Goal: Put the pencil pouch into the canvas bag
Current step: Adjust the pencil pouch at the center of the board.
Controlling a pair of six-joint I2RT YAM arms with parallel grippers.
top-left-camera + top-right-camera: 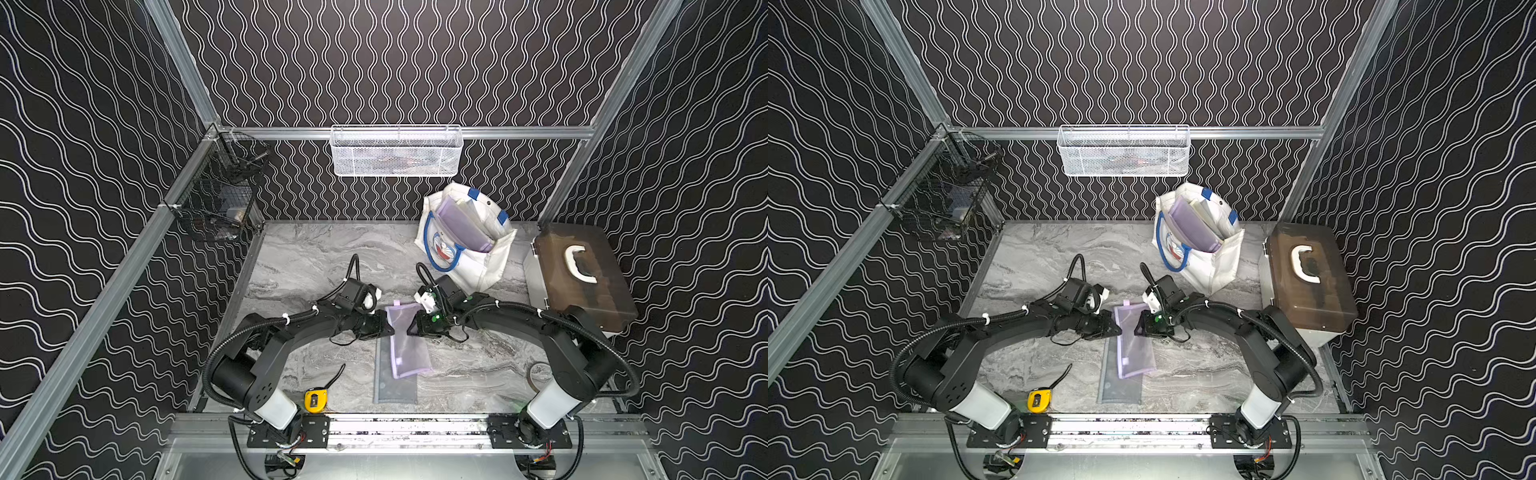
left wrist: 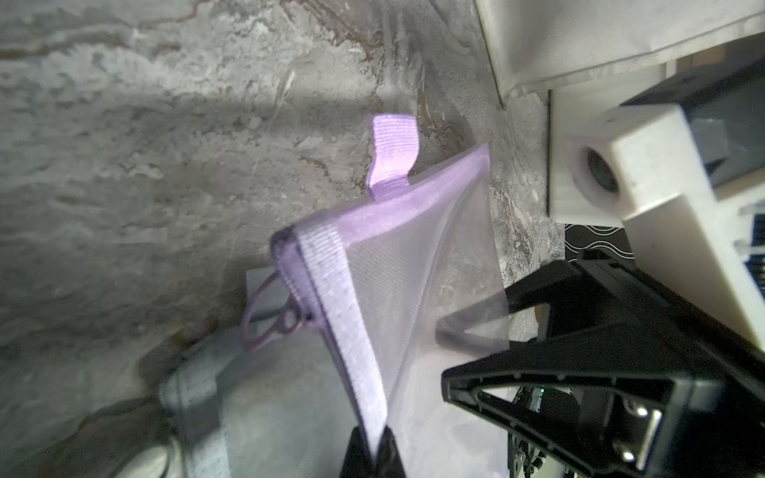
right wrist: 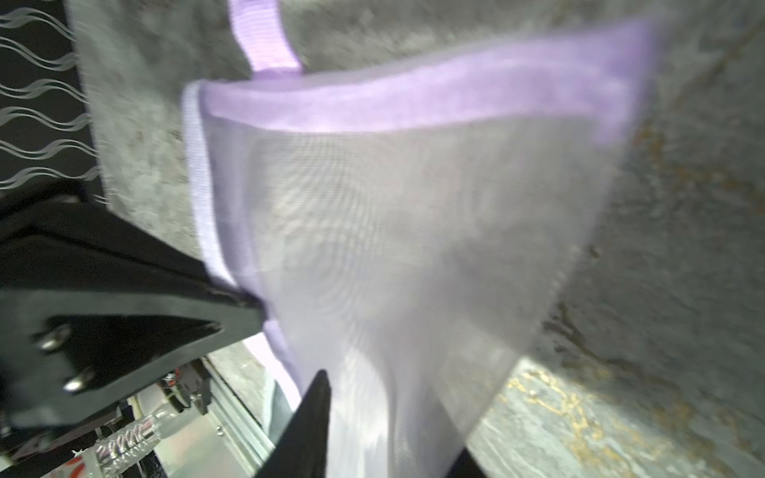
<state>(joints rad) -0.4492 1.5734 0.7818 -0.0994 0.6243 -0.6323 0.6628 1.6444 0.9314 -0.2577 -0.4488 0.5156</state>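
Observation:
The pencil pouch (image 1: 409,340), a lilac mesh pouch with a purple band and loop, lies mid-table with its far end lifted between my two grippers. My left gripper (image 1: 390,329) is shut on the pouch's zipper edge (image 2: 364,372), its fingertips (image 2: 374,449) pinching the tape. From the opposite side my right gripper (image 1: 412,328) straddles the mesh (image 3: 393,227); its fingers (image 3: 314,414) stand apart with the fabric between them. The canvas bag (image 1: 482,270), white with blue handles and a cat face, stands open at the back right, in both top views (image 1: 1214,270).
A grey pouch (image 1: 392,388) lies under the lilac one. A yellow tape measure (image 1: 316,400) sits near the front rail. A brown case (image 1: 582,282) stands at the right, close to the bag. A white mesh basket (image 1: 397,151) and a black wire basket (image 1: 220,199) hang on the walls.

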